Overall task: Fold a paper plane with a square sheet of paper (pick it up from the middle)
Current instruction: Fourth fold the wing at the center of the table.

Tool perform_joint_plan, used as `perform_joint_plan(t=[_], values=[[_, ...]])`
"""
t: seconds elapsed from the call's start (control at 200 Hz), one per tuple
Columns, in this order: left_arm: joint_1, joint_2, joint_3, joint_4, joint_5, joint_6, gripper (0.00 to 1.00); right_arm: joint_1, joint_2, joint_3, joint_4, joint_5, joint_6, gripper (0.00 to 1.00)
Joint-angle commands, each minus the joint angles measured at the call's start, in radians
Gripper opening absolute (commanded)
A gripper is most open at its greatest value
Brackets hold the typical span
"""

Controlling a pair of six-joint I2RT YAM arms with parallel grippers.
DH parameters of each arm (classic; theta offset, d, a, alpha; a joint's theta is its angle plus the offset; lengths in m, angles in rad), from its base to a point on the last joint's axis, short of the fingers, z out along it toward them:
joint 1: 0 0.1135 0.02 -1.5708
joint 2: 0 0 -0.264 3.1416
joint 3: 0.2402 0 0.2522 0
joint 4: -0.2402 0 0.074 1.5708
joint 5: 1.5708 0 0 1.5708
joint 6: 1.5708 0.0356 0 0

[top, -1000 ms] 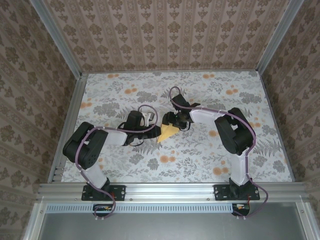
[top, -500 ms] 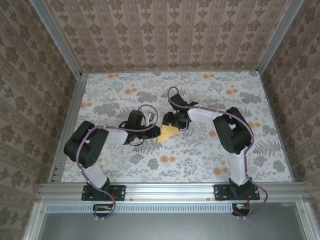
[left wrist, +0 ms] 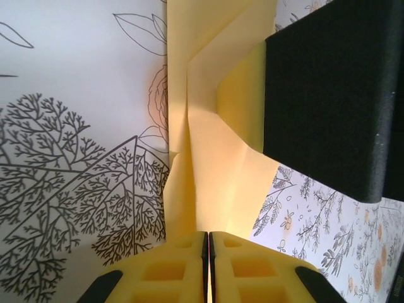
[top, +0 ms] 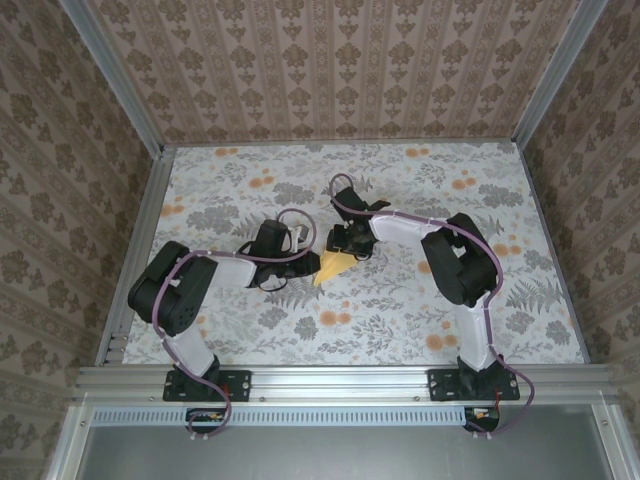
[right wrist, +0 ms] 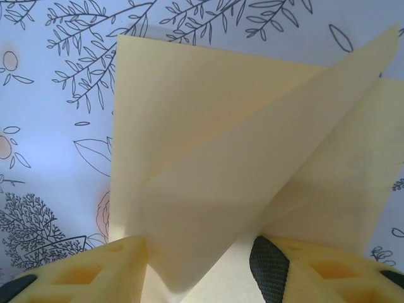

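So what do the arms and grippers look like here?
Left arm and right arm match: bulky black joints, white links, thin purple cables looping alongside, black bases. Left gripper and right gripper have yellow plastic fingers with lattice cut-outs; the right one's show black pads.

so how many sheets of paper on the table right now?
1. The folded yellow paper sheet is at the middle of the table: left fingers shut on one edge, right fingers open around a raised flap. Nothing suggests a second sheet hidden underneath.
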Motion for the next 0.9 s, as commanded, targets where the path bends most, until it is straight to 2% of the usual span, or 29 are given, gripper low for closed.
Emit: perform_joint_plan(t=[0.0,0.395,0.895], values=[[0.014,-0.055,0.0,-0.021,-0.025,0.008,0.12,-0.008,0.142,-0.062,-0.137,0.11,-0.02,0.54],[0.009,-0.047,-0.007,0.071,0.054,-0.02,0.14,-0.002,0.177,-0.03,-0.17,0.116,-0.025,0.61],[-0.012,0.03,0.029,0.073,0.084,-0.009,0.13,-0.002,0.203,-0.003,-0.186,0.084,-0.013,0.66]])
